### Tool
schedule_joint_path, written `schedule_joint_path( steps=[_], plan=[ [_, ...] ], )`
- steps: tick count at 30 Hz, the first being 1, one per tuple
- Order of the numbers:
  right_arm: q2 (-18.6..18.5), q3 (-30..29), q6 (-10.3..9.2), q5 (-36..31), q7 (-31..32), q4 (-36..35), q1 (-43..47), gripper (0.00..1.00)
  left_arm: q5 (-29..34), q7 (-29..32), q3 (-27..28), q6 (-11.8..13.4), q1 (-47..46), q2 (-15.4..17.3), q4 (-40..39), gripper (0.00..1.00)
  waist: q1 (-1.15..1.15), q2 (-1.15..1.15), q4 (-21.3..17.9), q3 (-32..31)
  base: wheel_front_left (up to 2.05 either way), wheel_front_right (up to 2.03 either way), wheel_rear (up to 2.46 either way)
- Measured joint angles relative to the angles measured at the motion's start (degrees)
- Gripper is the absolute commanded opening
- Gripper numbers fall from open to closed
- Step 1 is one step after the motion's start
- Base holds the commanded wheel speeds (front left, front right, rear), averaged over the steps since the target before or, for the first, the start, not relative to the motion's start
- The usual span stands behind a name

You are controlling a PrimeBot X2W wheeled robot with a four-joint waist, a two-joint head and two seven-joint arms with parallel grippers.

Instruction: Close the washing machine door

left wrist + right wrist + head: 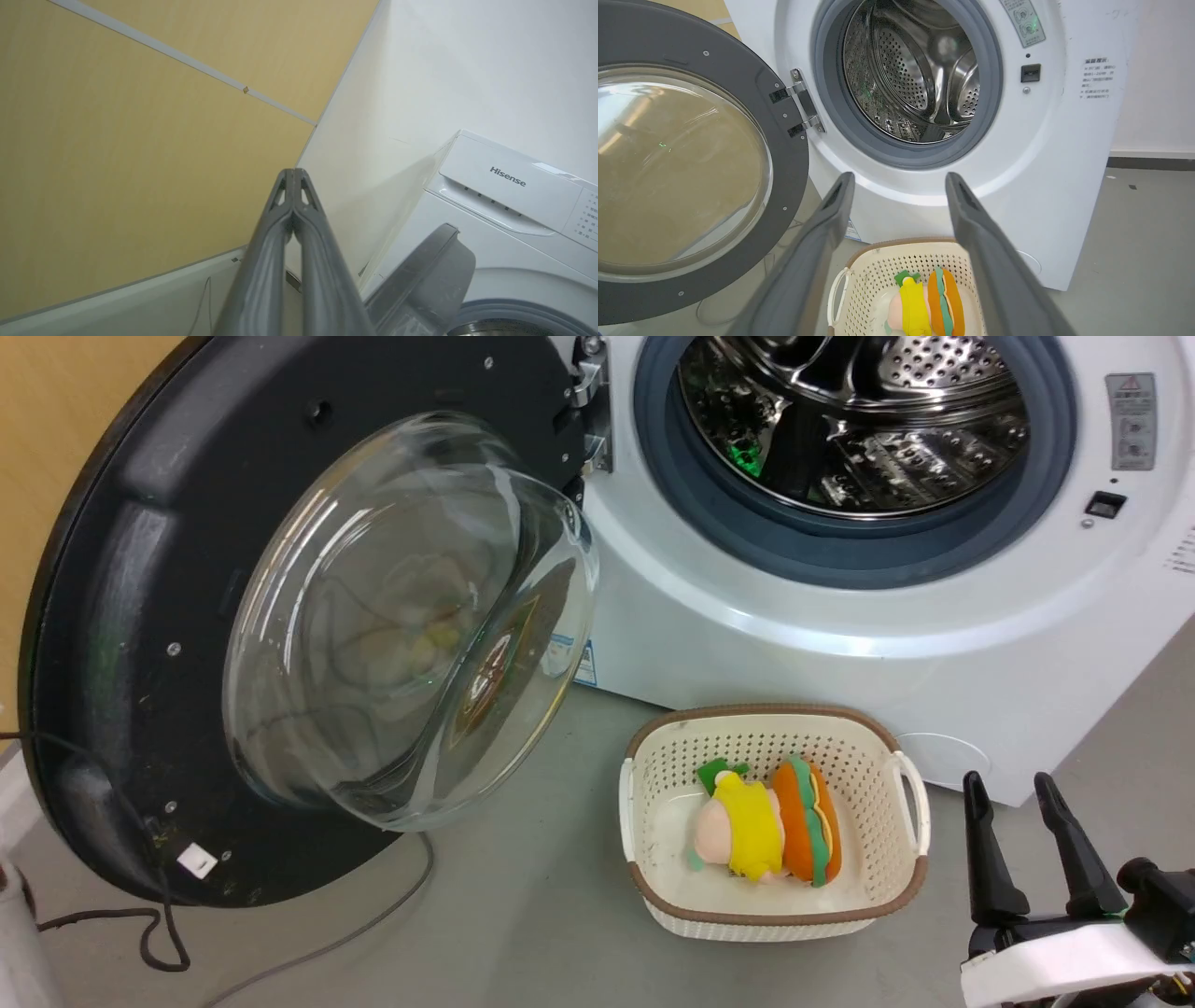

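White plastic carries the right gripper at the lower right of the head view, and its two dark fingers stand apart with nothing between them. Just to the left of this gripper, on the grey floor, is a cream perforated basket with a yellow soft toy and a burger-shaped soft toy lying side by side in it. Beyond the fingertips rises the washing machine, with its steel drum uncovered. Far to the left of the gripper the washing machine door is swung wide open on its hinge, and the glass bowl bulges toward the camera. A grey cable lies on the floor under the door.

In the left wrist view the left gripper has its fingers pressed together and holds nothing. Its tips point at the corner where a yellow wall meets a white wall. To the right of the fingers and lower are the grey edge of the door and the top of the machine.

In the right wrist view the right gripper's fingers are spread wide. The open drum is straight ahead of the tips, the door is off to the left, clear of both fingers, and the basket sits low between them.
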Motion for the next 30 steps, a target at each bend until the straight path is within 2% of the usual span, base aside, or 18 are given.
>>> schedule_joint_path(
  steps=[4,5,7,11,17,23,30],
  plan=[
    [0.0,-0.2,0.00,0.6,-0.5,0.2,0.0,1.00,-6.2,5.9,1.2,0.1,-0.8,0.9,3.5,0.00,0.00,0.00,0.8,0.4,0.00,0.00,0.00],
    [0.0,-0.5,0.00,0.9,-0.8,0.4,0.0,1.00,-11.2,11.0,2.2,0.1,-0.8,1.4,5.9,0.00,0.00,0.00,1.4,0.7,0.00,0.00,0.00],
    [0.0,-0.7,0.00,1.3,-1.0,0.4,0.0,1.00,-14.1,14.1,2.8,0.0,-0.8,1.9,7.1,0.00,0.00,0.00,1.8,0.9,0.00,0.00,0.00],
    [0.0,-0.8,0.00,1.7,-1.5,0.5,0.0,1.00,-18.2,19.4,3.4,-1.2,-0.6,3.2,8.9,0.00,0.00,0.00,2.6,1.4,0.00,0.00,0.00],
    [0.0,-1.0,0.00,2.0,-2.0,0.7,0.0,1.00,-23.1,26.2,2.6,-3.9,2.0,3.4,10.4,0.00,0.00,0.00,4.0,2.0,0.00,0.00,0.00],
    [0.0,-1.0,0.00,3.1,-3.0,0.9,0.0,1.00,-28.4,33.4,-0.2,-6.3,5.3,3.4,8.6,0.00,0.00,0.00,5.1,2.2,0.00,0.00,0.00],
    [0.0,-1.4,0.00,4.3,-3.7,1.0,0.0,1.00,-36.5,39.8,-3.4,-6.9,9.9,1.5,2.8,0.00,0.00,0.00,6.2,2.3,0.00,0.00,0.00]
  ],
)
